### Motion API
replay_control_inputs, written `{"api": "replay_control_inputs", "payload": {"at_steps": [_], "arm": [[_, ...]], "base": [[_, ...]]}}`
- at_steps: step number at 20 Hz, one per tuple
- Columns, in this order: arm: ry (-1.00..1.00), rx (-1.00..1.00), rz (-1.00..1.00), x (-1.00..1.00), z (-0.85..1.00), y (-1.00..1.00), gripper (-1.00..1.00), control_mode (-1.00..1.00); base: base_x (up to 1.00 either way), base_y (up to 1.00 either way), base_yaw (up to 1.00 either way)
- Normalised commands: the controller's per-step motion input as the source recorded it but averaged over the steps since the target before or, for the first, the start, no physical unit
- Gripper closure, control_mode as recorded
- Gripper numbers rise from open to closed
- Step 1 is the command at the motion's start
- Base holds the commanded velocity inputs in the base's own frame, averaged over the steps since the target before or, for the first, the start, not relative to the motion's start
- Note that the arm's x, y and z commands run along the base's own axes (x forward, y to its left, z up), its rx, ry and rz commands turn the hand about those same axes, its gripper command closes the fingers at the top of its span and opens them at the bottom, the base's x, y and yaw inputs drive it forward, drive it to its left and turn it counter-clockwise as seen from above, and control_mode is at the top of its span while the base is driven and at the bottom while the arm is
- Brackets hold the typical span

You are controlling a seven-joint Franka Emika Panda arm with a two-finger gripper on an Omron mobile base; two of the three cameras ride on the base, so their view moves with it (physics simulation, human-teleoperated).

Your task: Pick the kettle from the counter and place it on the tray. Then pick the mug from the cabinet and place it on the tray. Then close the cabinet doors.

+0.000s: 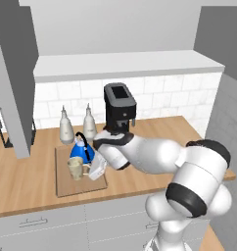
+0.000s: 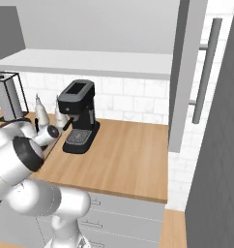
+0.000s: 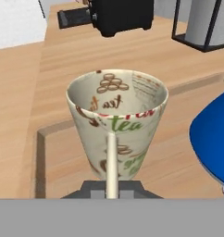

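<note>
The tool was pressed together on the mug, pinching its handle — in the hand view that pale handle ran straight down between the fingertips to the mug. The mug sat upright over the tray, just beside the blue kettle, which already stood on the tray's far part. Whether the mug's base rested on the tray or hung a little above it could not be told.

By my reading, the second step was nearly done: kettle placed, mug brought from the cabinet and at the tray. The next move called for setting the mug fully down if needed, spreading the tool and drawing it back from the handle without tipping the mug or nudging the kettle.

Then the cabinet doors remained — one cabinet door stood open, edge-on, well away from the tray along the desk, its bar handle beyond it.
</note>
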Motion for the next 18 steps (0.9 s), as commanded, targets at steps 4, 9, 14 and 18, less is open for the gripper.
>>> {"api": "replay_control_inputs", "payload": {"at_steps": [4, 9, 14, 18], "arm": [[0.00, 0.00, 0.02, 0.10, -0.22, 0.03, 1.00, -1.00], [0.00, -0.01, 0.02, 0.10, -0.14, 0.00, 1.00, -1.00], [0.00, -0.01, 0.00, -0.02, -0.05, 0.00, 1.00, -1.00], [0.00, -0.03, 0.00, -0.14, 0.09, 0.04, -1.00, -1.00]], "base": [[0.00, 0.00, 0.00], [0.00, 0.00, 0.00], [0.00, 0.00, 0.00], [0.00, 0.00, 0.00]]}}
